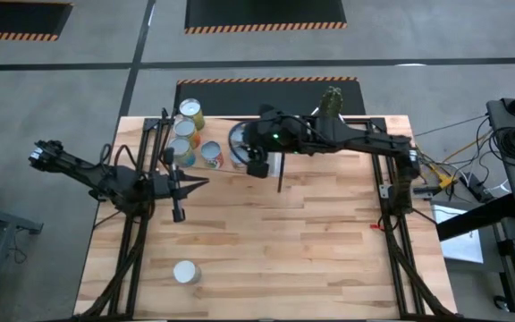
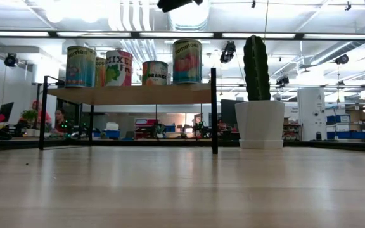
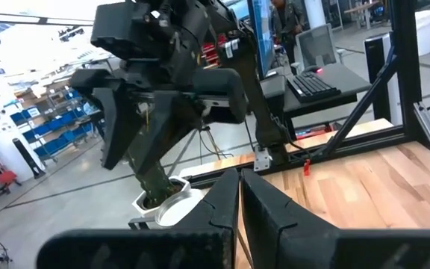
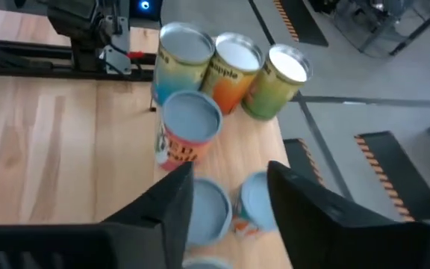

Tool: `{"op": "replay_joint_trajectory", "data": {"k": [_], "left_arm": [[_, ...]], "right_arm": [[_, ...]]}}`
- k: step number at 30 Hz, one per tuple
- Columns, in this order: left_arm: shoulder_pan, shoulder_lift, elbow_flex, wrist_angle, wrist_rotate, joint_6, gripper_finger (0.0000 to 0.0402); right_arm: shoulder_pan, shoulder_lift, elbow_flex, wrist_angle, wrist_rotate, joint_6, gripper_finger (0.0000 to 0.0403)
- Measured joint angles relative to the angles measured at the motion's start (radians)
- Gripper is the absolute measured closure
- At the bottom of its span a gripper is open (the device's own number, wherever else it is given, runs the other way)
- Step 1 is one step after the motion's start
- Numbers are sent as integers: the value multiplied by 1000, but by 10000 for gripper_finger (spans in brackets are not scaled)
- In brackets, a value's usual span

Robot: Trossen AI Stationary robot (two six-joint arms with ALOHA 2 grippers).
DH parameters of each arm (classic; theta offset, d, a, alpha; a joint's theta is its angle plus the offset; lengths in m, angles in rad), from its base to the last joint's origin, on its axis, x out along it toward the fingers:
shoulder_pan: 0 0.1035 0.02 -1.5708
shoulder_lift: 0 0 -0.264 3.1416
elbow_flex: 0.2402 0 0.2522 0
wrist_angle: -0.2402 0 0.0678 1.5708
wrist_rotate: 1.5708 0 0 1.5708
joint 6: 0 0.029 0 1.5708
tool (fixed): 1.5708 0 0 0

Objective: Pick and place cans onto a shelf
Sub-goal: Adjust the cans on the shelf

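While one can [image 1: 184, 271] stands alone near the front edge of the bench [image 1: 311, 250], well apart from everything else, it looks like the next pick. Left claw [image 3: 240, 179] hangs mid-bench, fingers pressed together, empty. It would have to spread before reaching, or it may shove that can toward the edge. Farther back, the shelf [image 2: 132, 95] carries the other cans [image 4: 189, 131] packed close, some touching. Right claw [image 4: 228, 168] hovers above them, fingers partly apart with nothing between, two lids showing below the gap. Risk: a dip or sideways swing here clips a lid and topples a neighbour, and tight packing could pass the knock along the row and off the shelf. Beyond, the cactus pot [image 2: 260, 123] sits just beside the shelf, where the right arm's retreat may brush it.
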Motion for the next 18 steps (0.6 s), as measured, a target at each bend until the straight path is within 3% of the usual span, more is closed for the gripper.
{"op": "replay_joint_trajectory", "data": {"k": [8, 18], "left_arm": [[0, -33, 0, -5, 0, -11, 402], [0, -41, 0, -30, 0, -20, 402]], "right_arm": [[-10, 163, 261, -114, -15, -66, 327], [-47, 188, 252, -129, -34, -95, 388]]}}
